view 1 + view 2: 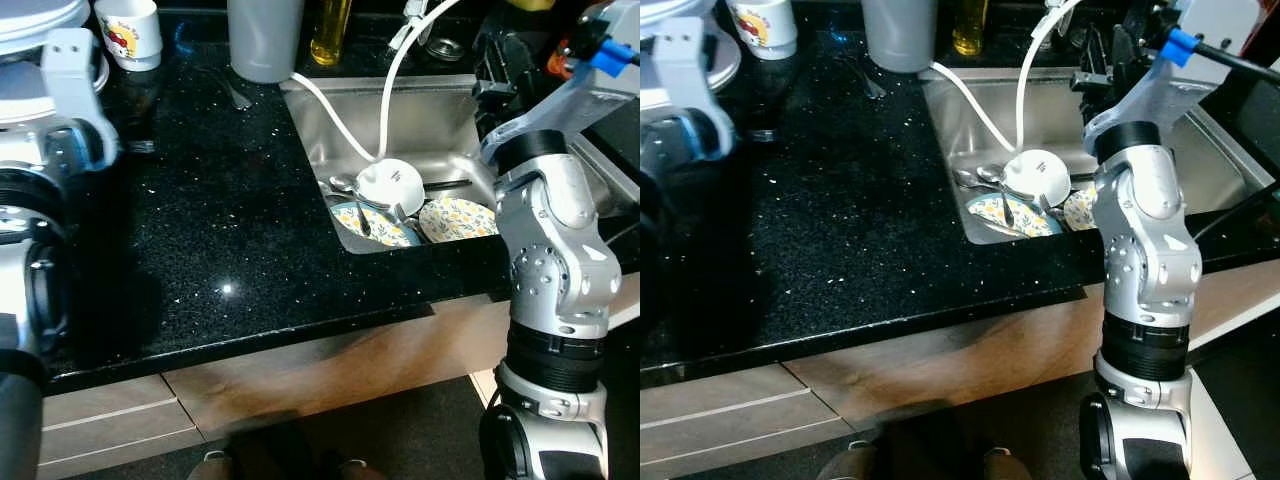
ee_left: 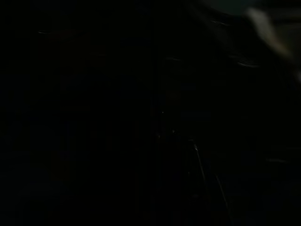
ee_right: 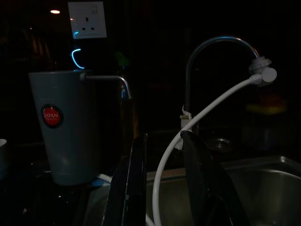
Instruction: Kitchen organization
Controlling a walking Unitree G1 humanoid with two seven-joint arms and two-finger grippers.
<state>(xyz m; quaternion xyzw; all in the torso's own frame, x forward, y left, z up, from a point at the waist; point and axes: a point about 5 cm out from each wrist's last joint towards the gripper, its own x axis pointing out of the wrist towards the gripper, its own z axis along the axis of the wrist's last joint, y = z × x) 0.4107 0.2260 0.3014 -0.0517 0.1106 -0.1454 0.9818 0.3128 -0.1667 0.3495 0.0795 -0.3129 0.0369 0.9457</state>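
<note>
The steel sink [image 1: 430, 110] holds an upturned white bowl [image 1: 390, 185], two floral plates [image 1: 378, 228] [image 1: 458, 218] and some spoons [image 1: 345, 184]. A white hose [image 1: 385, 95] runs from the tap [image 3: 211, 47] down to the bowl. My right gripper [image 3: 163, 139] hovers open above the sink's far right part, pointing toward the tap, with nothing between its fingers [image 3: 134, 188]. On the left, my left gripper is low over the black countertop [image 1: 220, 230]. Its wrist view is almost entirely dark.
A grey tumbler [image 1: 265, 40], a yellow oil bottle [image 1: 331, 30] and a white mug with a red print [image 1: 130, 30] stand along the back of the counter. A wall socket [image 3: 87, 19] sits behind the tumbler. Wooden drawer fronts [image 1: 300, 380] run below the counter edge.
</note>
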